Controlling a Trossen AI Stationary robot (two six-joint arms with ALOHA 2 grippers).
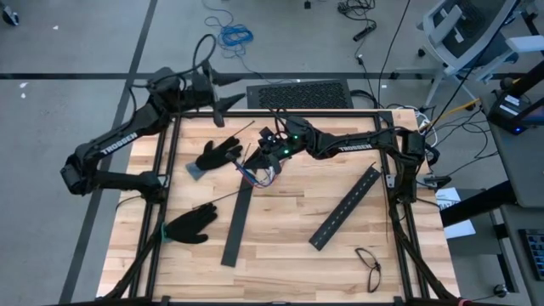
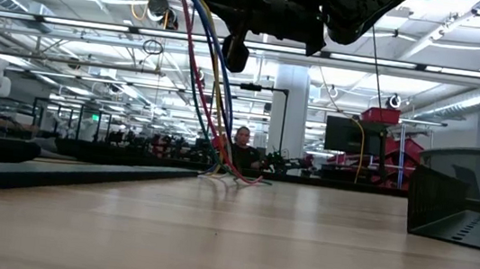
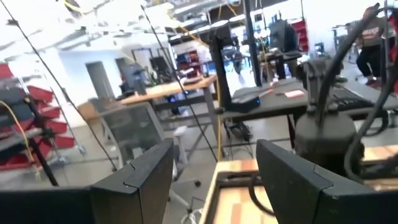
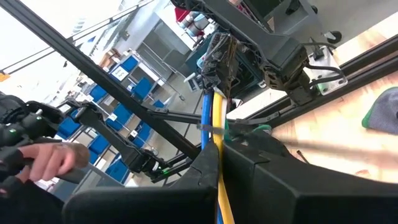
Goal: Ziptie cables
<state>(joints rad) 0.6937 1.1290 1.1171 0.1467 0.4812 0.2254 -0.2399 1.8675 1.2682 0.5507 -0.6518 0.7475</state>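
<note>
From above, the right pincer [image 1: 270, 155] sits over the tabletop's [image 1: 289, 229] far middle, clamped on the cables [image 1: 259, 172]. The low view shows them hanging down to the wood. The left pincer [image 1: 228, 92], fingers apart and empty, hovers past the far-left edge. A ziptie [image 1: 223, 198] lies near-left.

My two arms are showing matte black jointed casings with white "TROSSEN" lettering, black cables trailing along them, and green lights glowing near my right wrist.
</note>
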